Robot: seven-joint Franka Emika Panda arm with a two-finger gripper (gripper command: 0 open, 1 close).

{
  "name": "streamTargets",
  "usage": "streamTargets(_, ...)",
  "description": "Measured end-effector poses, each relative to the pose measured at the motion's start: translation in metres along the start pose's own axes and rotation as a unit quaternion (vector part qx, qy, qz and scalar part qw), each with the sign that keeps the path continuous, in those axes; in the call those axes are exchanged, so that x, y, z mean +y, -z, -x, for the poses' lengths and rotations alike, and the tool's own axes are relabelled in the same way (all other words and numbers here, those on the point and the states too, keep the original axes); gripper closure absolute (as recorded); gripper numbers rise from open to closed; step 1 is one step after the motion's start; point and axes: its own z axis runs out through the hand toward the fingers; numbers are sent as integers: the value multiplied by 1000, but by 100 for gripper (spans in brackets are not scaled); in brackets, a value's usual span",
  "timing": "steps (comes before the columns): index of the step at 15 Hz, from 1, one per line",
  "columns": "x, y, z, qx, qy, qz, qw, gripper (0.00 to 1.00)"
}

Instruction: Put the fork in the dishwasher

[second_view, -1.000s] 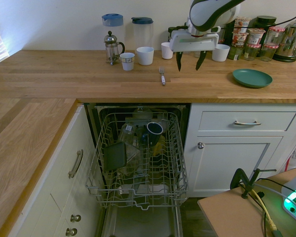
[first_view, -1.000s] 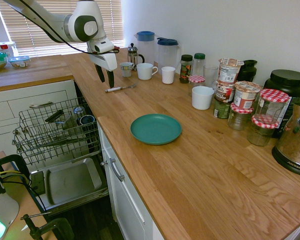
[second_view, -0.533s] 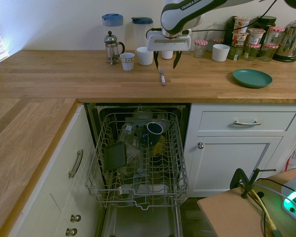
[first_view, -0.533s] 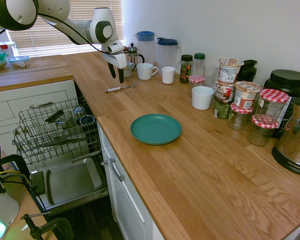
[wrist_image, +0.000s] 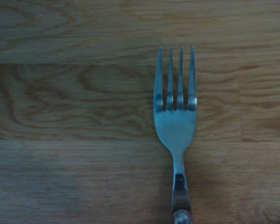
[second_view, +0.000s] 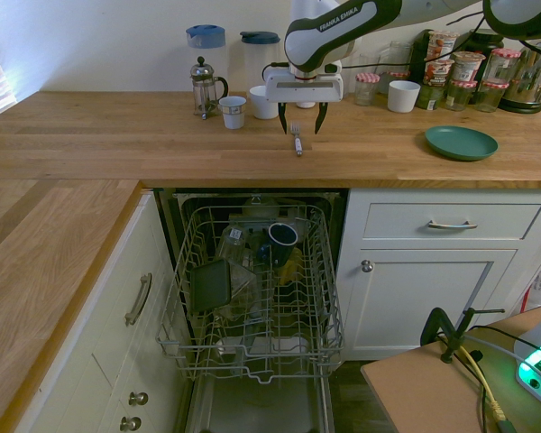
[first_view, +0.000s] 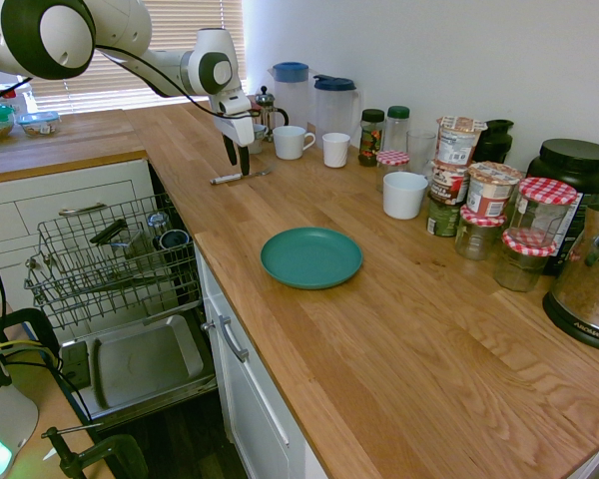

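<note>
Second exterior view gives us the clearest look: the gripper (second_view: 298, 117) points straight down over the wooden counter (second_view: 117, 144), its two dark fingers spread wide with nothing between them, tips just above the wood and straddling the tine end of the fork (second_view: 296, 139). We see the fork lying flat on the counter, handle toward the counter's front edge, directly above the open dishwasher (second_view: 257, 298), whose grey wire rack is pulled out and already holds a dark mug (second_view: 281, 236) and a few other items. Behind the gripper stand a white mug (second_view: 264, 101), a small cup (second_view: 233, 112) and a French press (second_view: 204, 87); a green plate (second_view: 461, 142) sits well off to the side. From the first exterior view we find the same hand (first_view: 236, 153) poised above the silver fork (first_view: 239, 177), clear of it. Close up in the wrist view, the fork (wrist_image: 176, 121) shows four tines on bare wood grain, its handle running out of frame.
</note>
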Motion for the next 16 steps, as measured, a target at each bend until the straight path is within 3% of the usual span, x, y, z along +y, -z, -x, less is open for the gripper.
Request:
streamTargets(6,-4,-14,0,-1,-7,17,1000,0)
streamTargets(7,-5,-15,-1,-1,-7,18,1000,100)
streamTargets(16,-13,-23,3,-2,-6,16,1000,100)
